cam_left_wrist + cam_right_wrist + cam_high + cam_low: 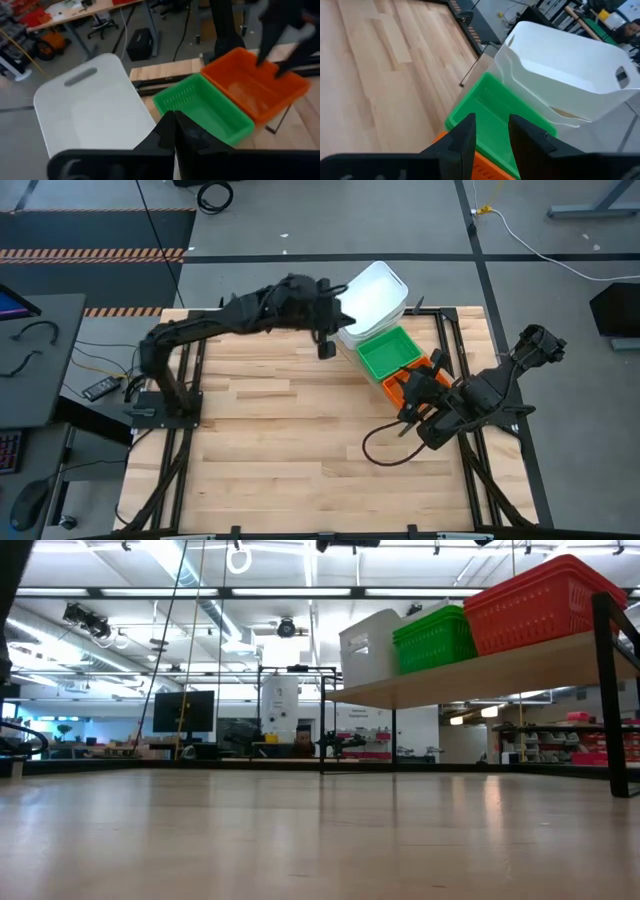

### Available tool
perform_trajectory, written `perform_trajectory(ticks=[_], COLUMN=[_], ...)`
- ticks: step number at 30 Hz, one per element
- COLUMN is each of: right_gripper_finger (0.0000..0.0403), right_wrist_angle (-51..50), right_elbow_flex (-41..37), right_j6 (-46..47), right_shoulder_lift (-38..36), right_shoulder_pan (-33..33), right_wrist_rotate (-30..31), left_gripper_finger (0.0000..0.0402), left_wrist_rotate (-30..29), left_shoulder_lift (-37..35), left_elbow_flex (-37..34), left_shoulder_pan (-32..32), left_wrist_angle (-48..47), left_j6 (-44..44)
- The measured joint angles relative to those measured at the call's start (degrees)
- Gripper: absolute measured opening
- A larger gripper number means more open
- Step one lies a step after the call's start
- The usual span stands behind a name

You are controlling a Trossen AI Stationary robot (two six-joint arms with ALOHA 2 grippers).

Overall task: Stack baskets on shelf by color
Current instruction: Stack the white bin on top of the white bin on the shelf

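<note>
The slanted plywood shelf (500,670) at the table's far right carries white, green and orange baskets side by side. A green basket (390,352) sits between the white stack (560,107) and an orange basket (405,385). My left gripper (327,335) is shut on the top white basket (375,295), which is tilted above the white stack. My right gripper (490,137) is open and hovers over the orange basket (255,85), next to the green basket (495,117). Whether it touches the orange basket, I cannot tell. My left gripper pinches the top white basket by its side rim (150,125) near a corner, coming from the table's left side. The basket is tilted, its far end raised over the white basket below it (570,112). Whether its lower edge rests on the stack, I cannot tell.
The shelf's black metal frame (447,330) stands along the table's far right corner, and a black post (605,690) holds it up. A black cable (385,448) loops on the tabletop under my right arm. The plank tabletop (280,430) spreads out to the left and near side.
</note>
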Motion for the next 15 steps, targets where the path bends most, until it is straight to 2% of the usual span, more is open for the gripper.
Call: perform_trajectory(ticks=[4, 8, 12, 15], right_gripper_finger=[0.0120, 0.0120, 0.0120, 0.0120], right_wrist_angle=[-0.36, -0.76, -0.79, -0.55], right_elbow_flex=[0.00, 0.00, 0.70, 4.59], right_j6=[1.37, 2.50, -0.14, -5.57], right_shoulder_lift=[-0.02, -0.02, -0.09, -0.10], right_shoulder_pan=[-0.04, -1.35, -5.98, -13.23], right_wrist_rotate=[2.85, 9.43, 15.18, 10.57], left_gripper_finger=[0.0002, 0.0004, 0.0007, 0.0009], left_wrist_rotate=[-1.31, -1.47, -1.53, -1.65], left_shoulder_lift=[-9.81, -19.64, -26.17, -29.25], left_elbow_flex=[-18.87, -37.66, -51.76, -59.22], left_shoulder_pan=[-0.03, 0.02, -0.43, -0.41], left_wrist_angle=[14.41, 31.33, 44.65, 52.56], left_j6=[-1.54, -4.71, -6.19, -6.70])
